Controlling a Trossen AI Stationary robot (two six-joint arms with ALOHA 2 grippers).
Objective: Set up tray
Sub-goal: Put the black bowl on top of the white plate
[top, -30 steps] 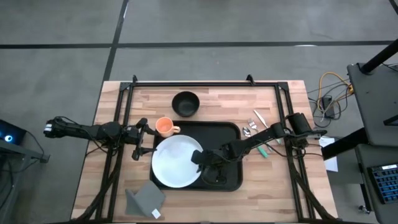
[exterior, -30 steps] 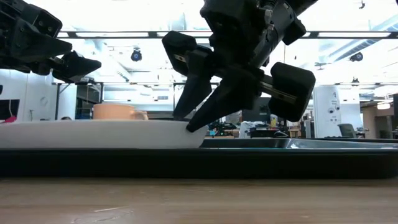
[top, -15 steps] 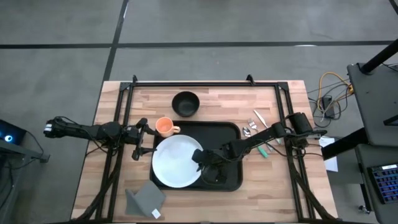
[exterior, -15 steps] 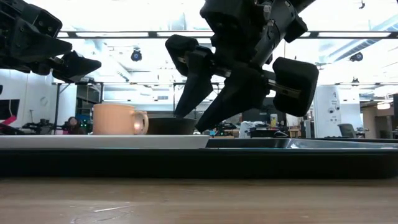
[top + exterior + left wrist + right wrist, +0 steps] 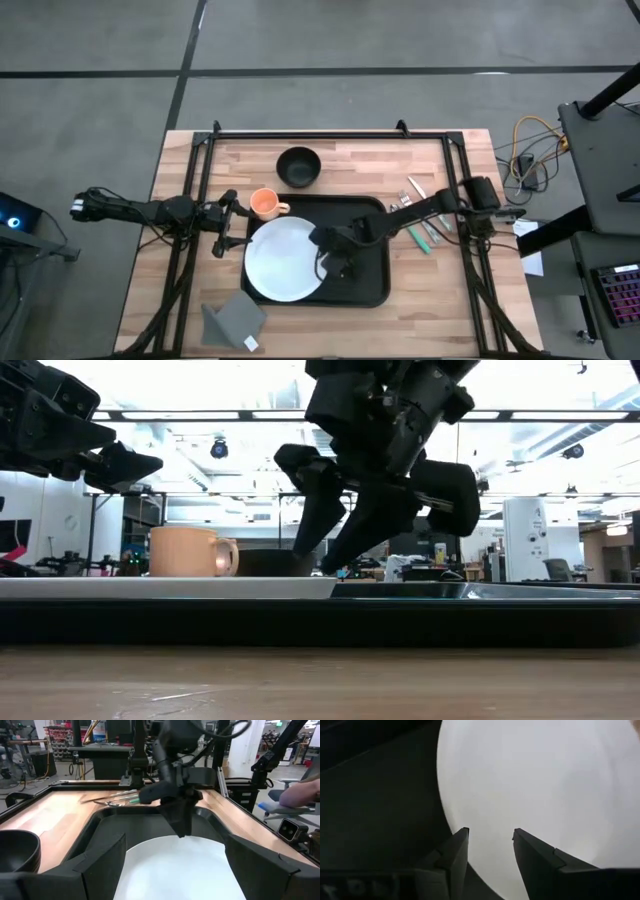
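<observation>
Black tray (image 5: 368,285) lies at the middle of the wooden desk (image 5: 450,310), and I see the white plate (image 5: 285,260) flat in its 9 o'clock half. My right gripper (image 5: 331,247) hangs just over the plate's 3 o'clock edge, jaws released, holding nothing. My left gripper (image 5: 226,224) waits at 9 o'clock of the plate, jaws released.

bowl (image 5: 298,166) | mug (image 5: 264,203) | napkin (image 5: 234,319) | possibly cutlery (image 5: 408,202)

No text, label, brand, number or sign can be read anywhere in these views.
</observation>
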